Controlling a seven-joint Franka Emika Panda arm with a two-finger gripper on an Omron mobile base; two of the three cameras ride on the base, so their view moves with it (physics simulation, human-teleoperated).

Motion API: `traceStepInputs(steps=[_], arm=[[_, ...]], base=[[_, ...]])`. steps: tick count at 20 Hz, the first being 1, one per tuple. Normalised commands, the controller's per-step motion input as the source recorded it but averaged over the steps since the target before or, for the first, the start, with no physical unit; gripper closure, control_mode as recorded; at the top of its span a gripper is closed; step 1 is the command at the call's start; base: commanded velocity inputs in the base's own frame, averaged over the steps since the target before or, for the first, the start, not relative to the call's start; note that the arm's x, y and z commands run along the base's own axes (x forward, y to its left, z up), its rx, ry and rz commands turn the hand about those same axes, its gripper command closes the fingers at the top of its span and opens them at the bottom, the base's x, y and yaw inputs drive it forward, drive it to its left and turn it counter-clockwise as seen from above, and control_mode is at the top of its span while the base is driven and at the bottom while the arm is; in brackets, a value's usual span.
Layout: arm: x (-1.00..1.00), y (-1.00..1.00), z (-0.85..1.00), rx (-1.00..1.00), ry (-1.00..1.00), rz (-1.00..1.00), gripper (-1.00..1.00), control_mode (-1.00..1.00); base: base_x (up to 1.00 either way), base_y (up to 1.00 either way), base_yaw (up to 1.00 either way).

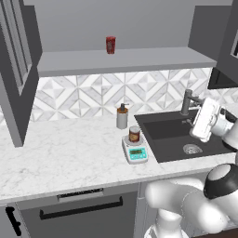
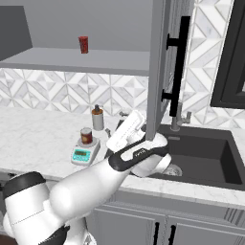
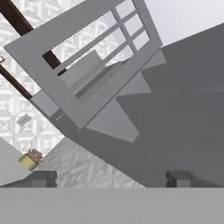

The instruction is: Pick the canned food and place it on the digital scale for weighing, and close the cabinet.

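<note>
— Standing on the round silver plate of the small white digital scale with the teal display [image 1: 135, 150] is the short tin of canned food with a red-brown label and pale lid [image 1: 134, 134], upright, near the counter's front, left of the black sink [image 1: 176, 135]. That part reads as finished.

— And the grey glass-paned wall cabinet?

— Open. Its right-hand framed door with the black vertical bar handle [image 2: 165, 67] swings out over the sink; a left-hand door [image 1: 16, 69] also stands out from the frame.

— How should the door handle?

— My judgement: rigid, light, hinged, so it will swing under a steady push. The flat outer frame or the bar handle is the place to press. The glass panes are the fragile part and best avoided.

— Arm pose?

— The white two-finger gripper [image 3: 111, 179] is raised above the sink, close beside the lower edge of the right door, wrist tilted, looking up at the pane frame. Its dark fingertips [image 3: 177, 178] stand spread well apart with nothing between them.

— Anything else?

— A grey pump bottle [image 1: 122, 116] just behind the scale; a slim red container [image 1: 110, 45] on the cabinet shelf.
</note>
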Motion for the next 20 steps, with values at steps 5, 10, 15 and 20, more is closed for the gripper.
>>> traceStepInputs(steps=[5, 10, 15, 20], arm=[[-0.31, -0.85, 0.11, 0.13, -0.08, -0.11, -1.00, -1.00], [-0.25, -0.48, -0.15, 0.19, -0.18, -0.07, -1.00, -1.00], [-0.14, -0.77, 0.01, 0.08, -0.04, -0.01, -1.00, -1.00], [-0.10, -0.98, 0.02, 0.08, 0.00, 0.00, -1.00, -1.00]], base=[[0.00, 0.00, 0.00], [0.00, 0.00, 0.00], [0.00, 0.00, 0.00], [0.00, 0.00, 0.00]])
